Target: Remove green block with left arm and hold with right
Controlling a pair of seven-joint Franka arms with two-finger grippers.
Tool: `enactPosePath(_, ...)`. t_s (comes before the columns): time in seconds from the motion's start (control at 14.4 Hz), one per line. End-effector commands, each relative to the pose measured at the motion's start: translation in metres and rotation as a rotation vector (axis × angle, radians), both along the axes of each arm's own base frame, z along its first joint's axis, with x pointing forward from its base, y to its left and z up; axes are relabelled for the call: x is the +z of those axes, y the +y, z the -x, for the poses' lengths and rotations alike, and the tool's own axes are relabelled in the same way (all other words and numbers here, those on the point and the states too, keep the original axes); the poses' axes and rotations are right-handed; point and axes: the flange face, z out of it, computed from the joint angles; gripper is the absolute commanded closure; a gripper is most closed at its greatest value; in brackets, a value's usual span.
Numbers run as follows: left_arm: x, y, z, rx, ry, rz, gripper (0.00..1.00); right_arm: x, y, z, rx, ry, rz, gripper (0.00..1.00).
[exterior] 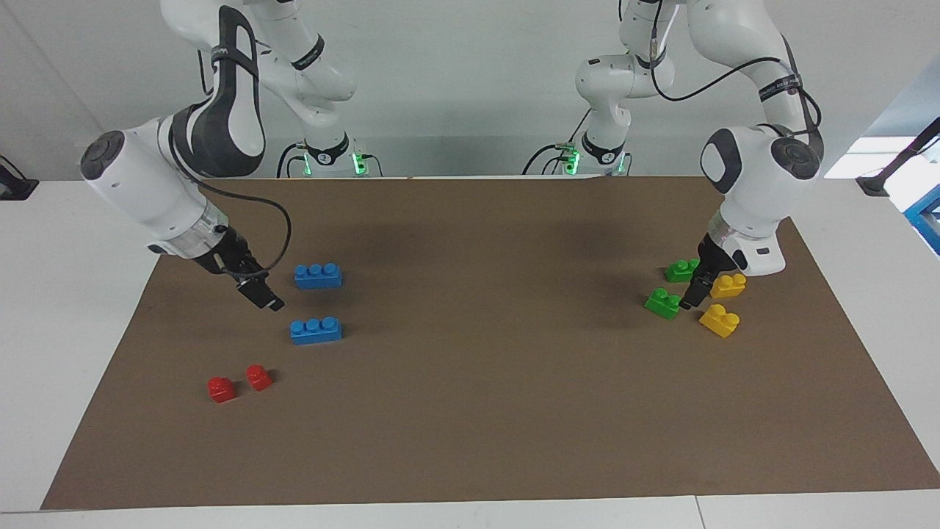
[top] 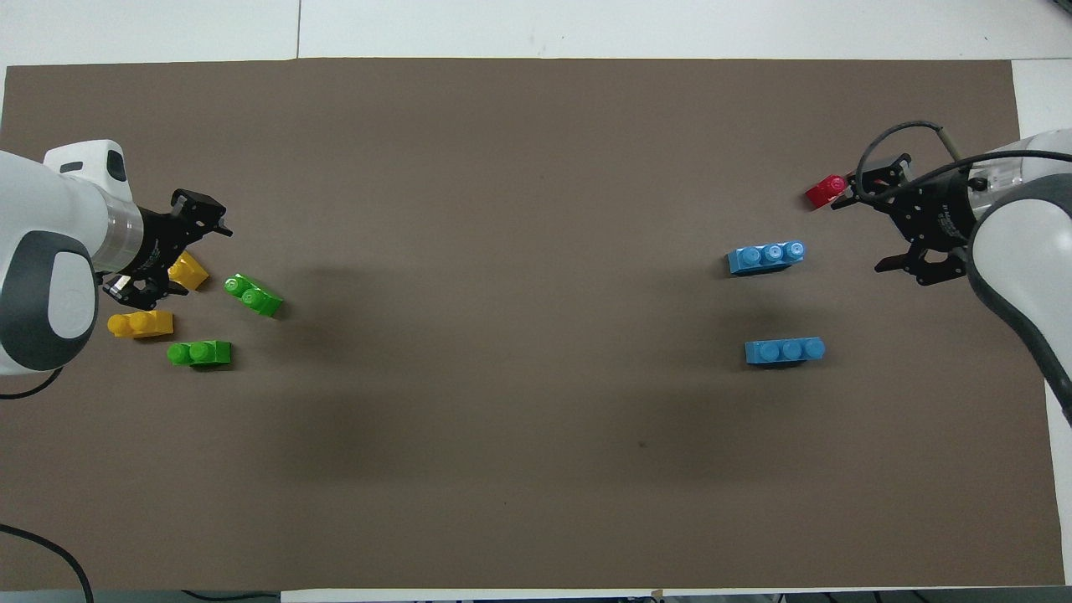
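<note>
Two green blocks (exterior: 663, 303) (exterior: 682, 270) on worktop (exterior: 485, 411), toward left arm's end, beside two yellow blocks (exterior: 720, 320) (exterior: 728, 285). Left hand (exterior: 694, 292) above them; fingers apart, empty. Right hand (exterior: 258, 292) over worktop near two blue blocks (exterior: 318, 275) (exterior: 316, 330), fingers apart, empty. Two red blocks (exterior: 221, 389) (exterior: 258, 377) farther from robots.

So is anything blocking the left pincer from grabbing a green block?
Nothing visible is. The left pincer hangs above the blocks, between two green blocks and two yellow blocks.
</note>
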Motion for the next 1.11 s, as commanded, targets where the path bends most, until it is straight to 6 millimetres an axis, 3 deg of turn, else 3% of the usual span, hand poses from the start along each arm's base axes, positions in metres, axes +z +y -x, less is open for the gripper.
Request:
enactPosePath(0.0,0.030,-0.001,0.004,-0.030,0.006,-0.004,0.00,0.044,-0.001,0.023,0.230,-0.064,0.110,0.00)
enactPosePath(0.28,0.088,0.012,0.015,-0.192,0.014,-0.013,0.00,0.101,0.002,0.049,0.584,-0.104,0.145,0.00)
enactPosePath(0.49,0.122,0.015,0.036,-0.295,0.018,-0.020,0.00,0.125,0.001,0.070,0.698,-0.084,0.170,0.00)
enactPosePath(0.62,0.140,0.014,0.048,-0.389,0.027,-0.022,0.00,0.139,0.000,0.067,0.726,-0.082,0.240,0.00)
enactPosePath(0.83,0.168,0.021,0.067,-0.533,0.069,-0.014,0.00,0.144,0.003,0.057,0.739,-0.056,0.220,0.00)
enactPosePath(1.04,0.211,0.021,0.070,-0.628,0.128,-0.050,0.00,0.144,0.008,0.051,0.751,-0.051,0.223,0.00)
